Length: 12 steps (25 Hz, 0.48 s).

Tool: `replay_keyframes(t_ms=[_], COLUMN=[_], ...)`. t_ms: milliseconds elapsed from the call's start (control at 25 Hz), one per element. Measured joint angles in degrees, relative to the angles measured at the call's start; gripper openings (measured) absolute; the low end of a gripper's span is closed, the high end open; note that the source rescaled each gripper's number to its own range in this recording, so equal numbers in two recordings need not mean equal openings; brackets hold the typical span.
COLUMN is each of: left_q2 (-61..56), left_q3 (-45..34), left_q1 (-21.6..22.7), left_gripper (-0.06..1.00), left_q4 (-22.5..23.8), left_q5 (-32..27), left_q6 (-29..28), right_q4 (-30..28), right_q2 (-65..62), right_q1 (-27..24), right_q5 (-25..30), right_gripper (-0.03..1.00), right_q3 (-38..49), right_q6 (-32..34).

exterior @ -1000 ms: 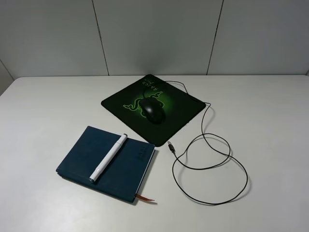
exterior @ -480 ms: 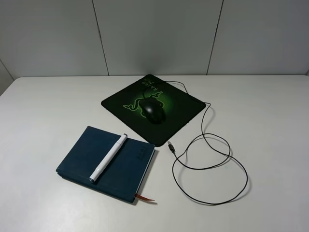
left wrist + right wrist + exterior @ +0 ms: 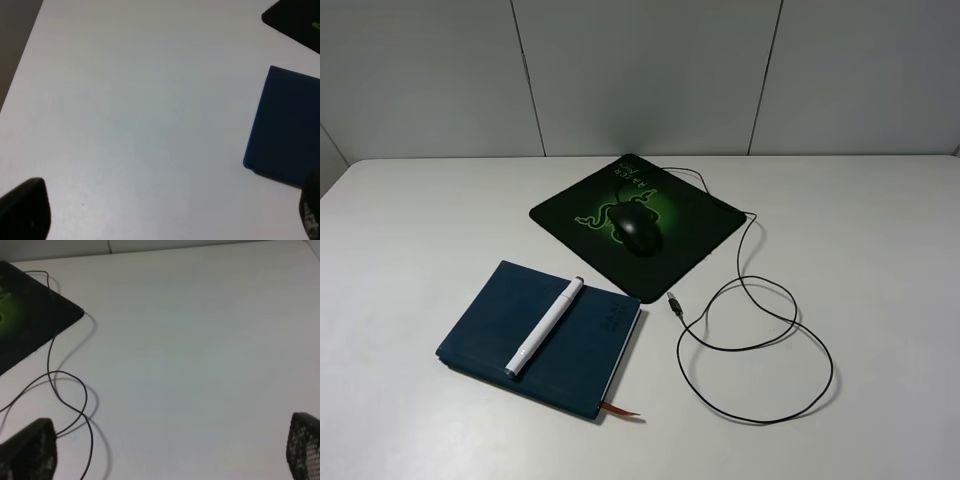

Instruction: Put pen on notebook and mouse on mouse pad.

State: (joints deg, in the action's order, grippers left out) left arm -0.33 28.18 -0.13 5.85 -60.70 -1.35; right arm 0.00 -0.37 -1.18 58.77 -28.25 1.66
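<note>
A white pen lies diagonally across the dark teal notebook near the table's front left. The black mouse rests on the green-glowing mouse pad at centre back; its thin cable loops over the table to the right, ending in a USB plug. Neither arm shows in the exterior high view. In the left wrist view, the left gripper is open above bare table, with a corner of the notebook beside it. The right gripper is open too, near the cable and the pad's corner.
The white table reaches back to a grey panelled wall. In the left wrist view the table's edge drops to a dark floor.
</note>
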Motion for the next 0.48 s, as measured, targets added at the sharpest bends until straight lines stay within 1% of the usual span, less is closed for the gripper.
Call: replay_keyframes(t_ms=[480], left_q2=[0.0], left_q3=[0.0], left_q1=[0.0], left_gripper=[1.0], left_q4=[0.0], left_q5=[0.0], left_q6=[0.0], right_q4=[0.0], right_q2=[0.0], right_q1=[0.0], right_q5=[0.0], right_gripper=[1.0], right_q3=[0.0], right_q6=[0.0])
